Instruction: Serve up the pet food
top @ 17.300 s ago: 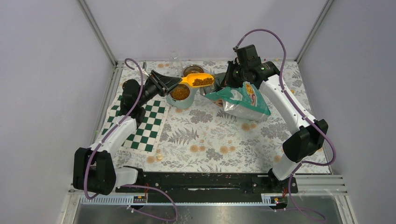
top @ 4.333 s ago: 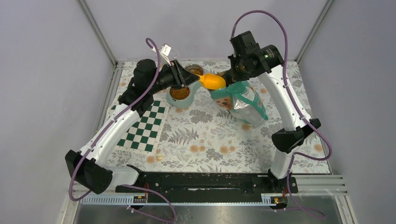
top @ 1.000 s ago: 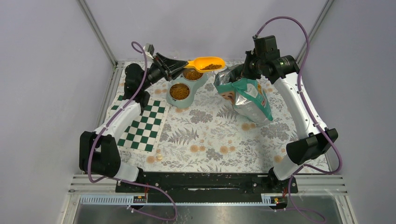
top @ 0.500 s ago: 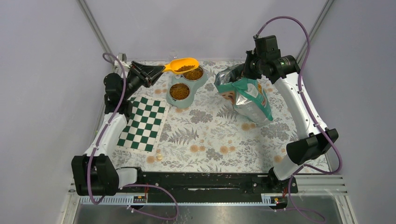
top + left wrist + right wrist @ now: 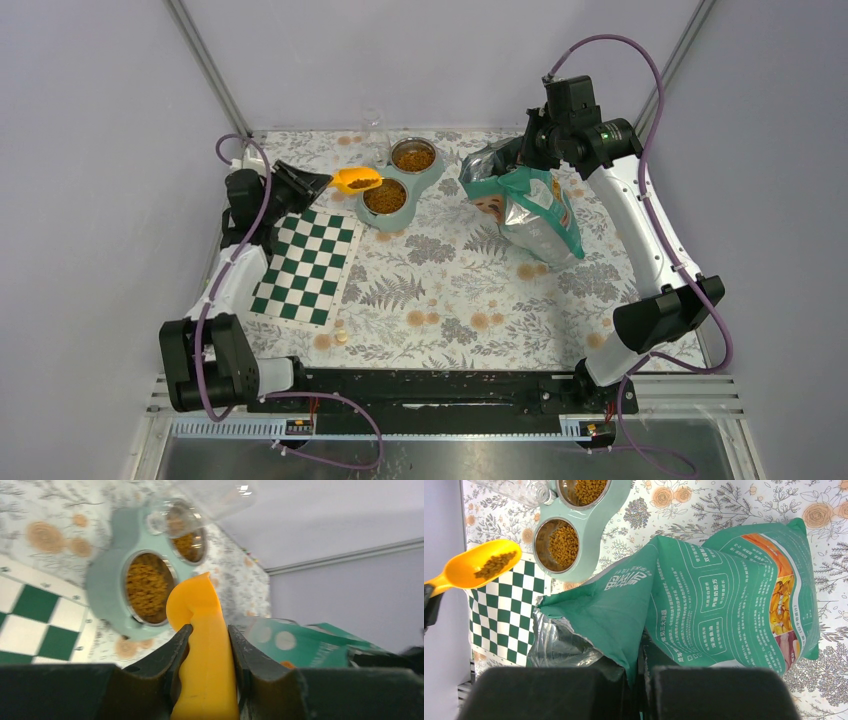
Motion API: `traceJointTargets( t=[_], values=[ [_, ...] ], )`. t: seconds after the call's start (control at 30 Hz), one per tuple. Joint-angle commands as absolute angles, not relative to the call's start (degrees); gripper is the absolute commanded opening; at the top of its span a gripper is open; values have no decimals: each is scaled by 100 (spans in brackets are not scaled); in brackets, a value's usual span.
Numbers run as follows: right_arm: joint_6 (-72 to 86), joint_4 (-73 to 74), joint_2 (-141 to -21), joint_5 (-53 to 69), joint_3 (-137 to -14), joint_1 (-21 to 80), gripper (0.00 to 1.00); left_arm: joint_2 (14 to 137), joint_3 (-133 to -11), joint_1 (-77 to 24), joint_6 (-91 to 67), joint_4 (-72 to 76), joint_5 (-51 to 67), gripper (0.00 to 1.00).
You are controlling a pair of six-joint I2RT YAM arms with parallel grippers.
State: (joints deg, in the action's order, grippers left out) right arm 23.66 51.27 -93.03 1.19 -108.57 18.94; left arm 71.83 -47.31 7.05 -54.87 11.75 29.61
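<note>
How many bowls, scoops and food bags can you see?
Bowls: 2, the far bowl and the near bowl
Orange scoop: 1
Food pouch: 1
Total: 4

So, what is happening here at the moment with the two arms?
The left gripper holds an orange scoop with some kibble in it, just beside the mint double feeder. Both its bowls already contain kibble. The right gripper pinches the torn-open top of the teal pouch, which stands tilted on the floral cloth.
</note>
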Motion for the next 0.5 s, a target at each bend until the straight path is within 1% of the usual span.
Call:
traceJointTargets(
  t=[0.0,0.47],
  values=[
    [2310,4582,-8935,194,-11122,1830,0,7515,-4958,696,-4559,892,2301,0],
    [2334,4588,-8929,134,-11086,1811,0,8030,-5872,30,-3410,27,1108,0]
  ],
)
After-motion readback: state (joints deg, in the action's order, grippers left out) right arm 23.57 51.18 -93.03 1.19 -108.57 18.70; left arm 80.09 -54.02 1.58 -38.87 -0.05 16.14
